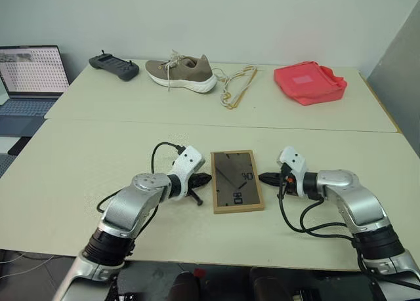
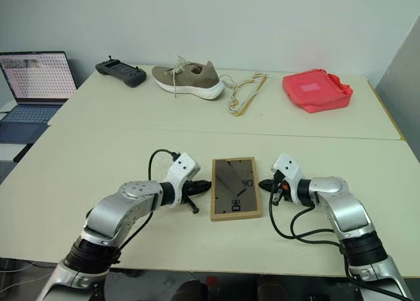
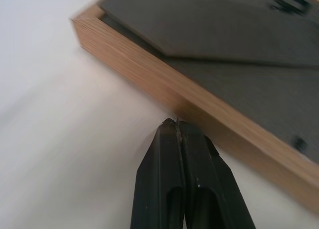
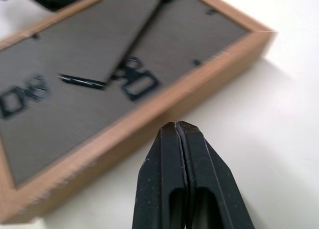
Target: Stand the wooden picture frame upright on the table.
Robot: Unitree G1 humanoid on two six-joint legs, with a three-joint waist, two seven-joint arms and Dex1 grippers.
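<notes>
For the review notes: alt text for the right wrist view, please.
The shut right gripper points at the wooden edge of the frame, which lies back-up on the table, its dark backing and folded stand showing.

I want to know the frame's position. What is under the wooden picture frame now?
The wooden picture frame lies flat on the table, dark backing and folded stand facing up. Its front with the picture faces down, so it is covered and cannot be seen.

Picture frame (image 1: 237, 181) lies face-down, front hidden; laptop (image 1: 29, 84) cut off by edge.
</notes>
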